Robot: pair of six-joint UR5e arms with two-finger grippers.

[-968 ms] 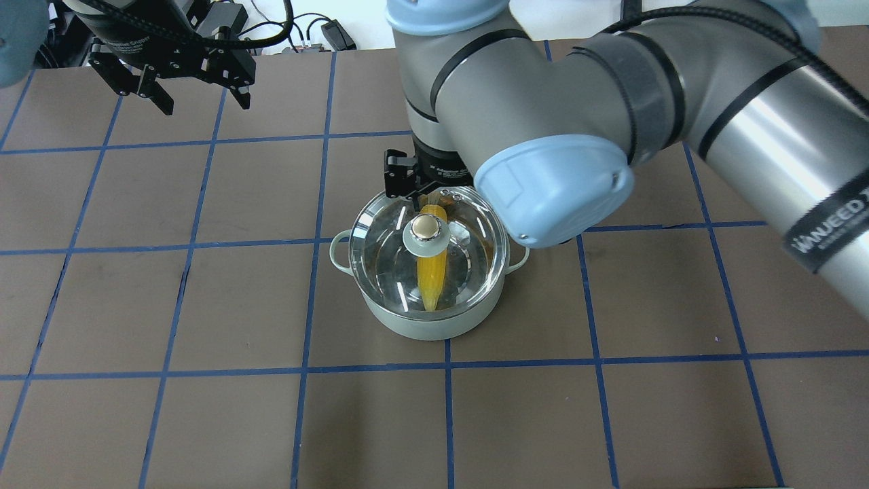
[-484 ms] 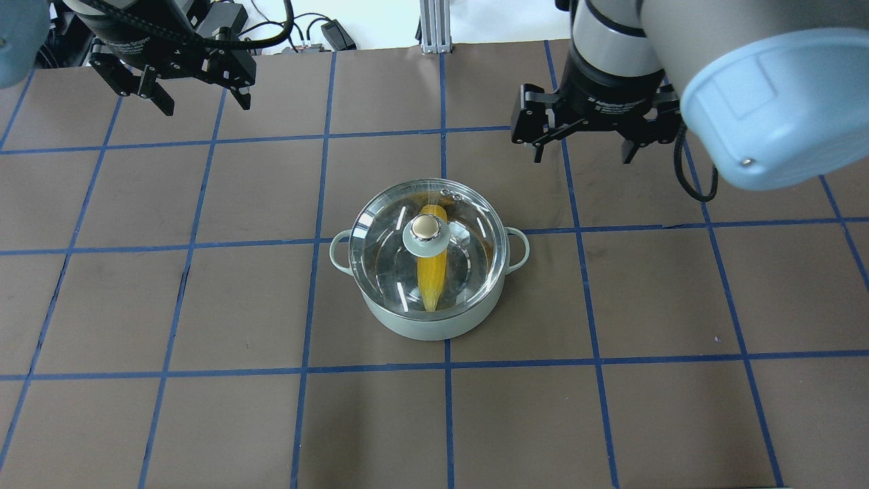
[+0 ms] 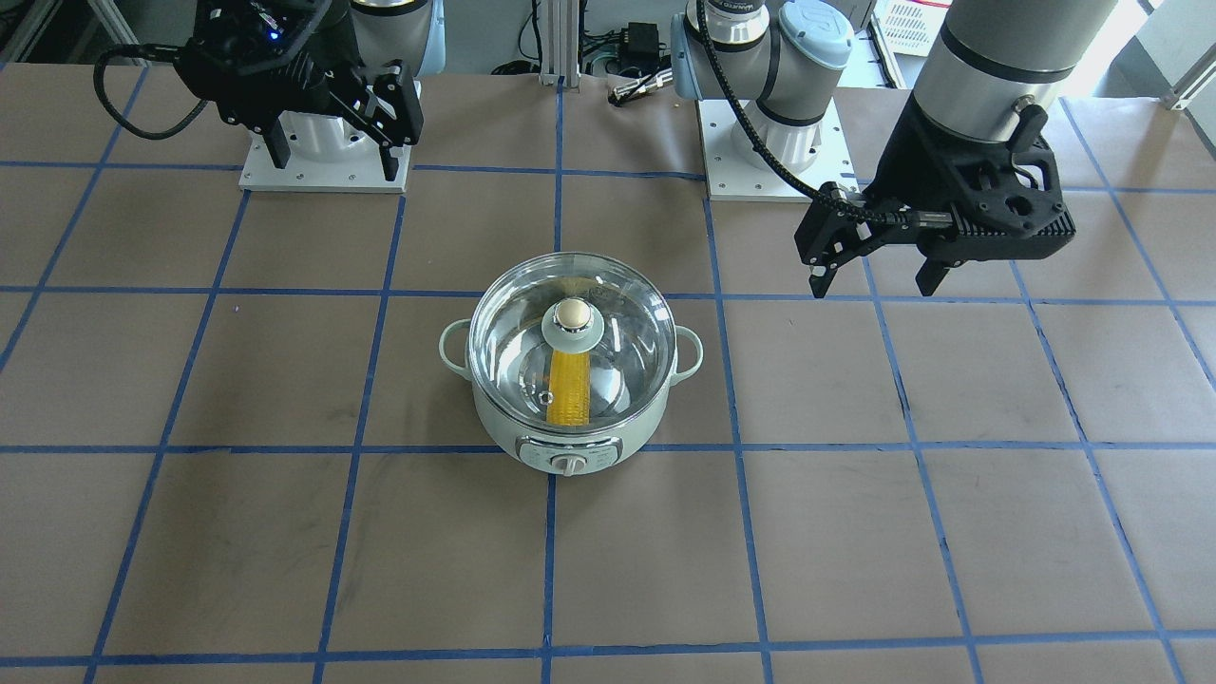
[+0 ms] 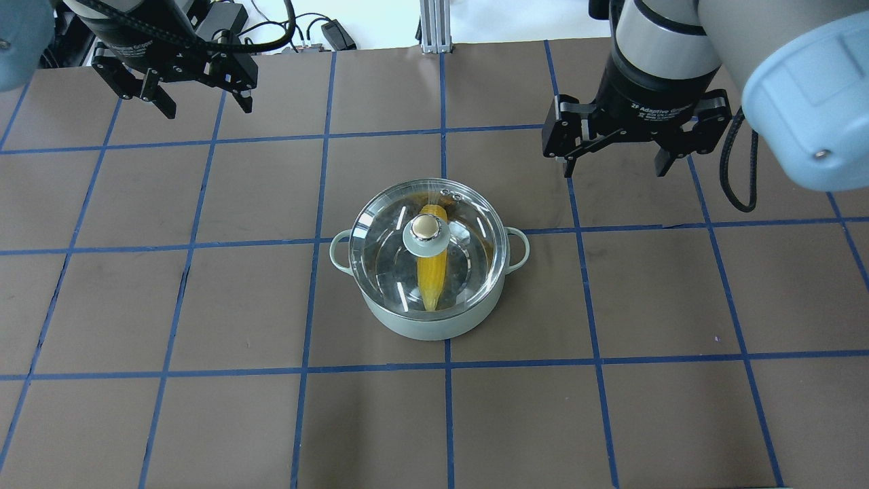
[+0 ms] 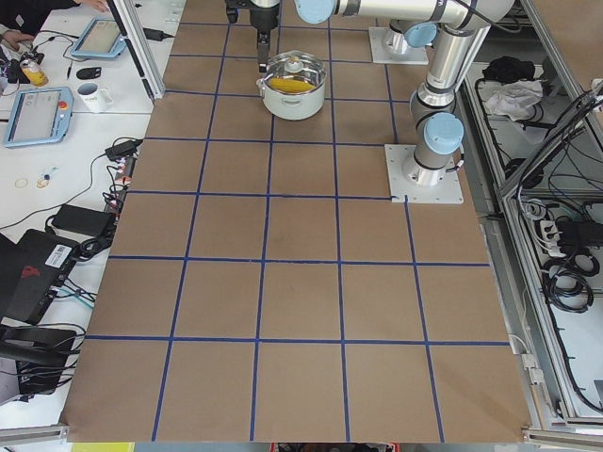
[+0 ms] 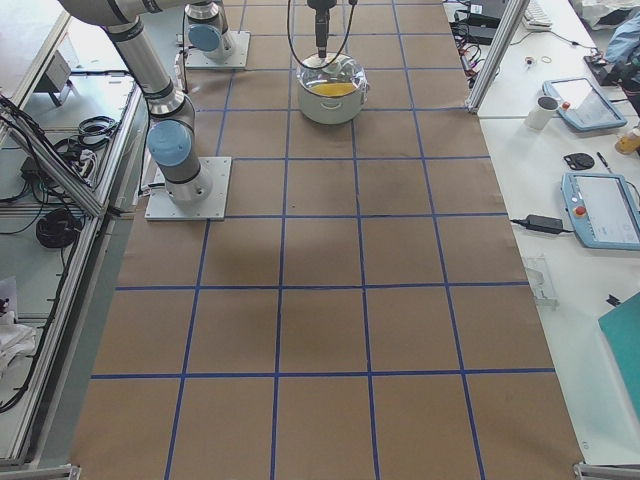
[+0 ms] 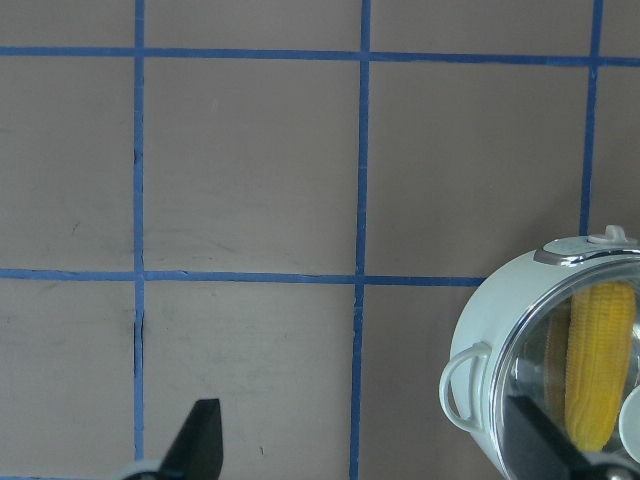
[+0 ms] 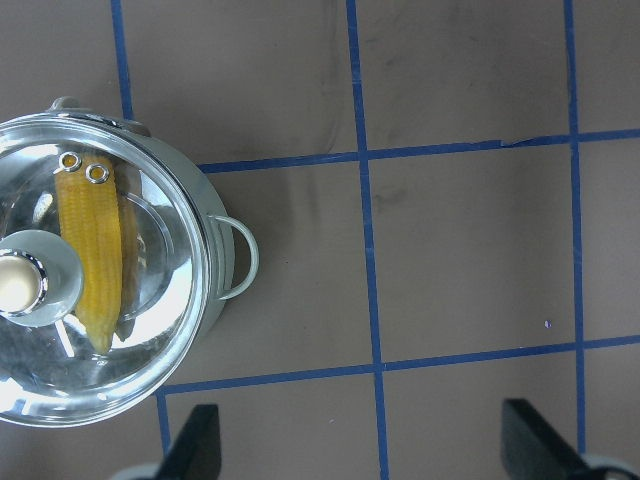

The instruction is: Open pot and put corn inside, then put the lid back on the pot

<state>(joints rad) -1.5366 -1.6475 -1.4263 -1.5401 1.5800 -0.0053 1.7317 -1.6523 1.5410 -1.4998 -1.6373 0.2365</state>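
Observation:
The mint-green pot (image 4: 434, 327) stands at the table's middle with the glass lid (image 4: 468, 261) seated on it. The yellow corn (image 4: 431, 275) lies inside, seen through the glass, partly under the knob. In the front view the pot (image 3: 494, 423), lid (image 3: 627, 332) and corn (image 3: 568, 397) show the same. My left gripper (image 4: 205, 109) is open and empty, high and well left of the pot; it also shows in the front view (image 3: 872, 290). My right gripper (image 4: 614, 173) is open and empty, up and right of the pot, and shows in the front view (image 3: 334, 169).
The brown table carries a blue tape grid (image 4: 309, 244). Both arm base plates (image 3: 769, 171) sit at the robot's edge. In the left side view, desks with tablets and a mug (image 5: 94, 94) stand beside the table. The pot shows in the right wrist view (image 8: 215, 300).
My right arm has drawn back from over the lid's knob, up and to the right, open and empty. The lid stays on the pot. My left gripper has not moved.

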